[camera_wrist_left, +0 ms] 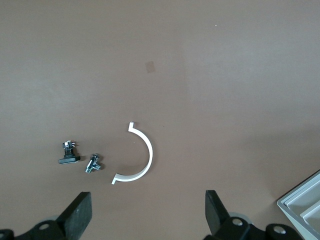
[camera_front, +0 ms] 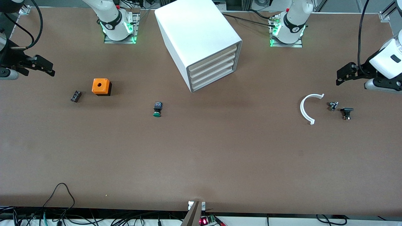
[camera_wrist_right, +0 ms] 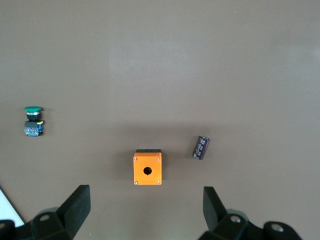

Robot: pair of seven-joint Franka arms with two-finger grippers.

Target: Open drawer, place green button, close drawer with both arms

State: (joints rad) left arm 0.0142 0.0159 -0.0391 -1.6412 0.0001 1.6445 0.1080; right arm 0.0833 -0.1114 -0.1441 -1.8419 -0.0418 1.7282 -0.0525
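The white cabinet point(camera_front: 198, 34) stands between the two arm bases, and all four cream fronts are pushed in. The drawer point(camera_front: 214, 80) is the lowest of them, and its corner point(camera_wrist_left: 304, 209) shows in the left wrist view. The button point(camera_front: 157, 109), green cap and black-blue body, lies on its side on the table, nearer the front camera than the cabinet; the right wrist view also shows the button point(camera_wrist_right: 33, 121). My left gripper point(camera_front: 344, 74) point(camera_wrist_left: 148, 212) hangs open and empty over the table at the left arm's end. My right gripper point(camera_front: 44, 66) point(camera_wrist_right: 146, 210) hangs open and empty at the right arm's end.
An orange cube with a hole point(camera_front: 101, 86) point(camera_wrist_right: 147, 167) and a small black part point(camera_front: 75, 96) point(camera_wrist_right: 201, 148) lie toward the right arm's end. A white half-ring point(camera_front: 306, 108) point(camera_wrist_left: 137, 155) and two small metal parts point(camera_front: 333, 105) point(camera_front: 346, 113) lie toward the left arm's end.
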